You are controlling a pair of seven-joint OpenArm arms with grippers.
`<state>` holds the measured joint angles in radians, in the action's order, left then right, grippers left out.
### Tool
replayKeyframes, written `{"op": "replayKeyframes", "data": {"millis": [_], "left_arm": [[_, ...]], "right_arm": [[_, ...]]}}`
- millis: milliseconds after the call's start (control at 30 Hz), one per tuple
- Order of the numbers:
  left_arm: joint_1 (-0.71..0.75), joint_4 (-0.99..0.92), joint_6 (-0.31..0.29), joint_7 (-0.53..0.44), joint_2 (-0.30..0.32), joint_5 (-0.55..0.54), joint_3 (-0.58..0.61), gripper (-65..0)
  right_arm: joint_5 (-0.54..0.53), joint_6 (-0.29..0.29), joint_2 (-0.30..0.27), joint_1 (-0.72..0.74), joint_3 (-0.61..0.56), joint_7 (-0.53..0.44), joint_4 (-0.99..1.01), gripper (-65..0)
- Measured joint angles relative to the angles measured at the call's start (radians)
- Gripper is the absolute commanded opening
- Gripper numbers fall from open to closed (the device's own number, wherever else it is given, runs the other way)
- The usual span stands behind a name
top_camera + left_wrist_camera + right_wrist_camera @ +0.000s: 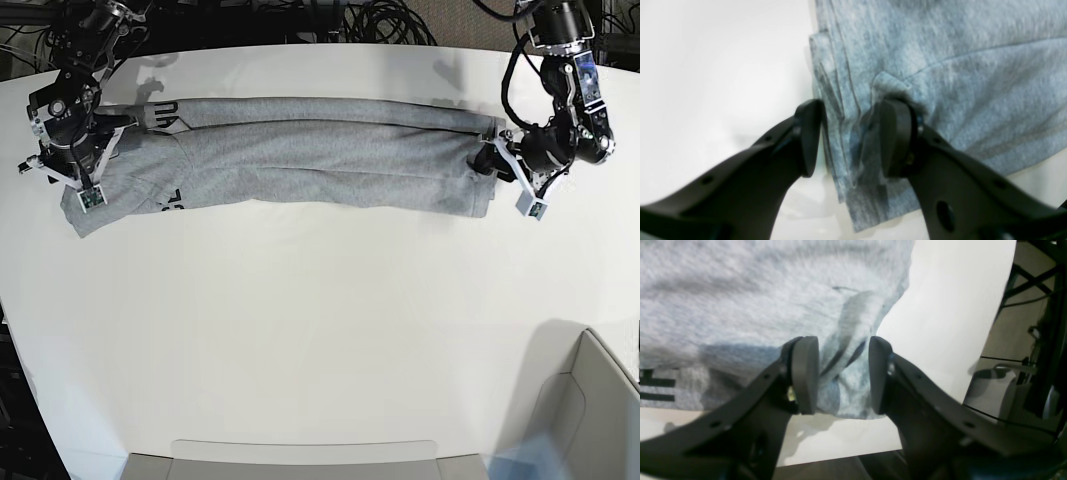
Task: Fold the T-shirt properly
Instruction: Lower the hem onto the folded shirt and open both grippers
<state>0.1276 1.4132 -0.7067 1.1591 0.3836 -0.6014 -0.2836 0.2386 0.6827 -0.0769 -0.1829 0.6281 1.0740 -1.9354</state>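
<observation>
Heather-grey T-shirt, one, cotton: laid on the white tabletop in a long, narrow strip, its length running between the two arms. Surface: plain grey for the most part, layered lengthwise, with soft creases along the strip. Lettering: black, partly visible toward the T-shirt's right-arm end, cut off by the overlying cloth. Right-arm end: wider, loosely rumpled, edges uneven. Left-arm end: narrower, layers bunched into small ridges, lower edges staggered. Left gripper: at the T-shirt's left-arm end, fingers spread apart, cloth between them, unclenched. Right gripper: over the T-shirt's right-arm end, fingers parted above wrinkled cloth, unclenched.
</observation>
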Motion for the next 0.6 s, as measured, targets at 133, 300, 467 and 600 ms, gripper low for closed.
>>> {"op": "replayKeyframes", "data": {"millis": [133, 300, 467, 600], "left_arm": [[0.001, -0.009, -0.001, -0.012, -0.007, -0.007, 0.000, -41.0], [0.000, -0.001, 0.008, 0.018, -0.032, -0.005, 0.000, -65.0], [-0.006, 0.000, 0.006, 0.043, -0.032, -0.010, 0.000, -65.0], [-0.005, -0.009, 0.001, 0.052, -0.046, -0.019, -0.105, -65.0]], "right_arm": [[0.000, 0.000, 0.000, 0.000, 0.000, 0.001, 0.000, -40.0], [0.000, 0.000, 0.000, 0.000, 0.000, 0.000, 0.000, -40.0], [0.000, 0.000, 0.000, 0.000, 0.003, 0.000, 0.000, -40.0], [0.000, 0.000, 0.000, 0.000, 0.005, 0.000, 0.000, -40.0]]}}
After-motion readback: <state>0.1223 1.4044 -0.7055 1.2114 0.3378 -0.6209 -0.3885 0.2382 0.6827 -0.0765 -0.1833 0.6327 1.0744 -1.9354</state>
